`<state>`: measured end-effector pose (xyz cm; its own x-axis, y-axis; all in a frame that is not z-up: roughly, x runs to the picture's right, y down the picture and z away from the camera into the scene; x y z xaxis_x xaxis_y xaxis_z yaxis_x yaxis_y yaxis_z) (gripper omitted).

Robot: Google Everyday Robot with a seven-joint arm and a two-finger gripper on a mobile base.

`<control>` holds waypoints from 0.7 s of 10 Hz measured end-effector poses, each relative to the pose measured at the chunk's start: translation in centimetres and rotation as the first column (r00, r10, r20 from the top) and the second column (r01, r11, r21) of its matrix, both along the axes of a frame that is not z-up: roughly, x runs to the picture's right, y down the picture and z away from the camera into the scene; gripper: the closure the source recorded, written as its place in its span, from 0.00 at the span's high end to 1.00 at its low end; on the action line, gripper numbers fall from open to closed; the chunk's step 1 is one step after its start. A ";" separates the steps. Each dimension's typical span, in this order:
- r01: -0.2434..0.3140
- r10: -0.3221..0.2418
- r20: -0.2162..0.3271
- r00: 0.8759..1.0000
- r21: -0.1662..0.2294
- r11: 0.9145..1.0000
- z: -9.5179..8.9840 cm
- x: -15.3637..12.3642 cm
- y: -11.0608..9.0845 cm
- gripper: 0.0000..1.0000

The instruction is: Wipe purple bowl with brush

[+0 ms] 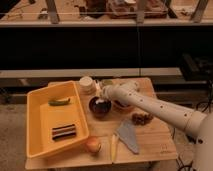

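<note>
Wiping looks underway, not finished: claw [103, 95] hangs right over the purple bowl [100, 109] mid-bench [155, 141], pale brush [103, 102] head apparently inside it; claw's grip can't be told.

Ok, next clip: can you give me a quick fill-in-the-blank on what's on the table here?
1. The gripper is right over the ____ bowl.
2. The green item lies inside the ____ tray.
3. The cream-white cup stands on the table, not in the ____.
Missing words: purple; yellow; tray.
</note>
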<state>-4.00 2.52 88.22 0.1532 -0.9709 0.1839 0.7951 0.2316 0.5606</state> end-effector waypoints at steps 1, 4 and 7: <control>0.000 0.000 0.013 1.000 0.011 1.000 0.3 -0.5 0.0 0.00; 0.028 -0.030 0.026 0.999 0.066 0.997 0.3 -2.0 -0.1 0.00; 0.048 -0.048 0.007 0.999 0.075 0.996 -1.1 -2.1 1.7 0.00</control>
